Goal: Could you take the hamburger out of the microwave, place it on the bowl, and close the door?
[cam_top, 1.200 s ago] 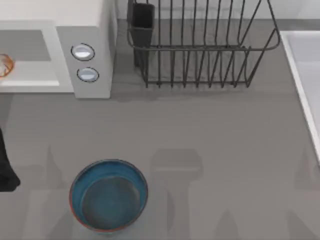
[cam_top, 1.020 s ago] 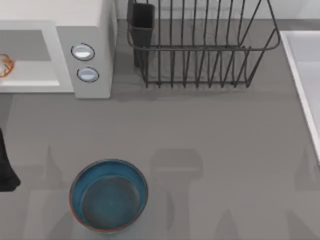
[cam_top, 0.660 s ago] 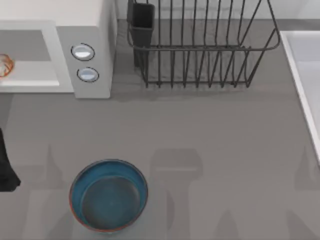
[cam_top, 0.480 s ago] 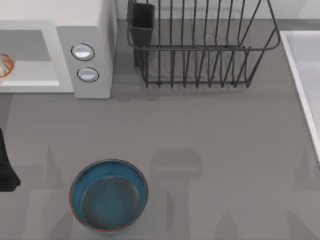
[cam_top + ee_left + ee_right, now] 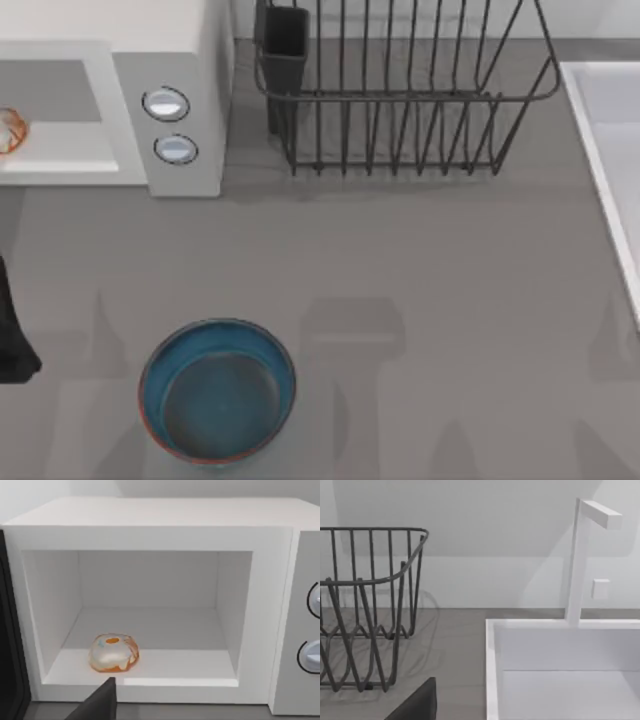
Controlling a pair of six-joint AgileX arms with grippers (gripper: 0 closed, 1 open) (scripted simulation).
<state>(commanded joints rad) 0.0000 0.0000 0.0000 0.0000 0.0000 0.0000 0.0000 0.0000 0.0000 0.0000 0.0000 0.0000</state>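
The white microwave [image 5: 170,110] stands at the table's back left with its cavity [image 5: 150,615] open. The hamburger [image 5: 114,653], a small pale lump with orange patches, lies on the cavity floor near the front; it also peeks in at the picture's edge as the hamburger [image 5: 8,130]. A dark strip, which may be the door [image 5: 9,645], stands beside the opening. A dark part of my left gripper [image 5: 97,705] hangs just in front of the cavity, short of the hamburger. The teal-blue bowl [image 5: 218,390] sits empty at the front left. A dark part of my right gripper [image 5: 415,702] is near the sink.
A black wire rack [image 5: 400,90] with a dark cup holder stands at the back middle. A white sink basin [image 5: 560,655] with a white faucet [image 5: 580,555] runs along the right side. The left arm's dark body [image 5: 10,335] sits at the left edge.
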